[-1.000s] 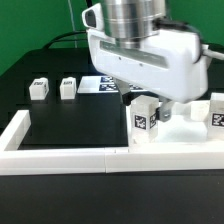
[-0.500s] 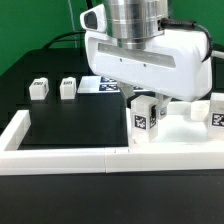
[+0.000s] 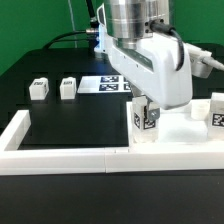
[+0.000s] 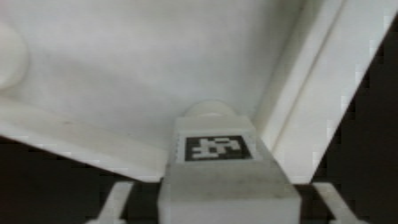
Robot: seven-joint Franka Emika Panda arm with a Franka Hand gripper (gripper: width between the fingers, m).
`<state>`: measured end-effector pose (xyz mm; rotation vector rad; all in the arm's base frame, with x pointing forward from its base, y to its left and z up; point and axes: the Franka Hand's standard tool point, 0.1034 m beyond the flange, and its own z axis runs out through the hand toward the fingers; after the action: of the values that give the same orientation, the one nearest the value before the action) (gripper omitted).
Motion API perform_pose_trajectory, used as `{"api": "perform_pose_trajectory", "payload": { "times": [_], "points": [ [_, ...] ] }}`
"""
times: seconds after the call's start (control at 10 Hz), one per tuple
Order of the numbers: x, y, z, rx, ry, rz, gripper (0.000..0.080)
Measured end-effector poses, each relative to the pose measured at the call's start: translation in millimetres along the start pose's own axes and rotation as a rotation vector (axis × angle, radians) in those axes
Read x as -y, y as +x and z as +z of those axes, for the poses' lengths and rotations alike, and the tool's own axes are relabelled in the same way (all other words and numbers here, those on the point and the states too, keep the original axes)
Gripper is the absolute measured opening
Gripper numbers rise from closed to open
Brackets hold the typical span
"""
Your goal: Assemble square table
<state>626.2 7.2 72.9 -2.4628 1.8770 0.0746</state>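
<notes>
A white table leg (image 3: 147,118) with a black-and-white tag stands upright on the square table top (image 3: 186,130), near the corner at the exterior view's left front. My gripper (image 3: 150,103) comes down on it from above and is shut on it. In the wrist view the leg (image 4: 219,150) fills the space between my two fingers (image 4: 118,200), with the slab (image 4: 107,110) and its raised rim (image 4: 313,90) beyond. Two more legs (image 3: 39,89) (image 3: 68,88) sit on the black mat at the exterior view's left. Another (image 3: 217,112) stands at the right edge.
Long white bars (image 3: 60,158) form a low fence along the front and the exterior view's left. The marker board (image 3: 105,84) lies flat behind the arm. A green wall and cables lie at the back.
My fingers have closed from wide open onto the leg. Since then the hand has turned about its upright axis, and its broad body now points toward the exterior view's right.
</notes>
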Motion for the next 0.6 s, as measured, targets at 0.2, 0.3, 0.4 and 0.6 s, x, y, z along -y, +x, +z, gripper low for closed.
{"api": "perform_pose_trajectory", "payload": {
  "times": [0.2, 0.3, 0.4, 0.6],
  "points": [
    [0.3, 0.9, -0.5, 0.002, 0.001, 0.216, 0.0288],
    [1.7, -1.1, -0.4, 0.003, 0.008, 0.351, 0.0290],
    [2.9, -0.7, -0.3, -0.006, 0.026, 0.442, 0.0290],
    [1.7, 0.2, 0.2, -0.015, 0.060, 0.626, 0.0291]
  ]
}}
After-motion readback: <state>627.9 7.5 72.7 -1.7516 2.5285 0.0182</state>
